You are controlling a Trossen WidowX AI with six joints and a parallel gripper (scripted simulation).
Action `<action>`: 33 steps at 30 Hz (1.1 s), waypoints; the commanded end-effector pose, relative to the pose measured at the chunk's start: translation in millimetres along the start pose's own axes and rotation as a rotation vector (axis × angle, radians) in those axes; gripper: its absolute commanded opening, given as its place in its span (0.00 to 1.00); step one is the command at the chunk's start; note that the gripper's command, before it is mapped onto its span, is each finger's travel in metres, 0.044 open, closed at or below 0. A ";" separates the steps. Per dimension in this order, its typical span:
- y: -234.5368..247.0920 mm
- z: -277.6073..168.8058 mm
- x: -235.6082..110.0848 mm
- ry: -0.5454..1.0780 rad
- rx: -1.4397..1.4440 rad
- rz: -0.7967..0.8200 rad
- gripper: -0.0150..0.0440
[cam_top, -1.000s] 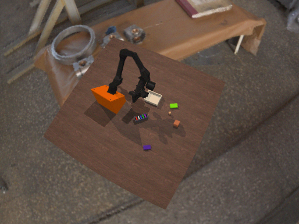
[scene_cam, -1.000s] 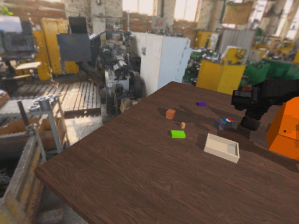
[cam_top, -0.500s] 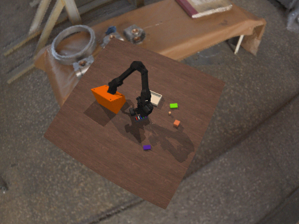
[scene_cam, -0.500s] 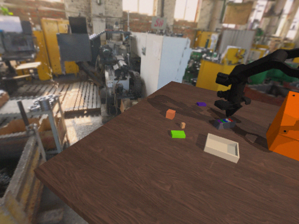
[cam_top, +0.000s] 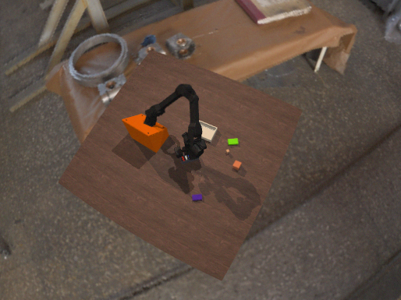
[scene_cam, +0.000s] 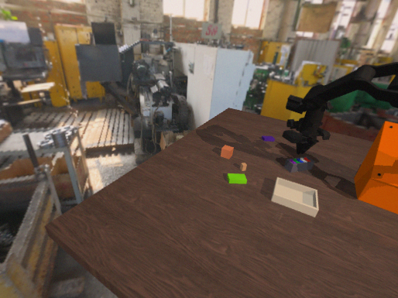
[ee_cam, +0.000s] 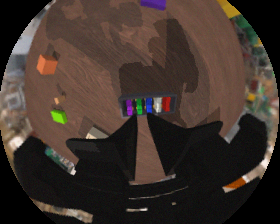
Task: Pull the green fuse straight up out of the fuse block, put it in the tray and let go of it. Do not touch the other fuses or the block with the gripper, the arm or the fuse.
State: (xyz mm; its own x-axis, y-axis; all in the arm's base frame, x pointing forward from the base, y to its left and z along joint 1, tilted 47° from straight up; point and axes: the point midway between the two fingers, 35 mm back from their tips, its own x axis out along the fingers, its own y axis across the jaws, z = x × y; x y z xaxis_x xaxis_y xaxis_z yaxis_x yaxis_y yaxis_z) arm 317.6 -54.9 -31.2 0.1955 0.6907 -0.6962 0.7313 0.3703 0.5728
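No text or label here is readable.

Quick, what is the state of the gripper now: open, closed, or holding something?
Gripper: slightly open, holding nothing, above the fuse block; the green fuse sits in the block.

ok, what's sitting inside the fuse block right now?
The fuse block holds a row of upright fuses: purple, the green fuse, blue, white and red. Only their tops show; the lower ends are hidden in the block. The gripper hovers above, holding nothing.
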 end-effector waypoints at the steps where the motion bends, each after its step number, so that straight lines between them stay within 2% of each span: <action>1: 0.3 -0.1 5.5 0.006 0.005 0.005 0.37; 33: 1.0 -0.2 29.4 0.007 0.005 0.006 0.37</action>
State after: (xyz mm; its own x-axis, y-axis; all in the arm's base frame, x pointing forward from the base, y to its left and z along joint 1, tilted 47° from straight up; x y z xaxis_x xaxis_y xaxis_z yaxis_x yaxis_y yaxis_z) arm 324.6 -36.1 -50.6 0.1960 0.6926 -0.6942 0.7312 0.3685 0.5741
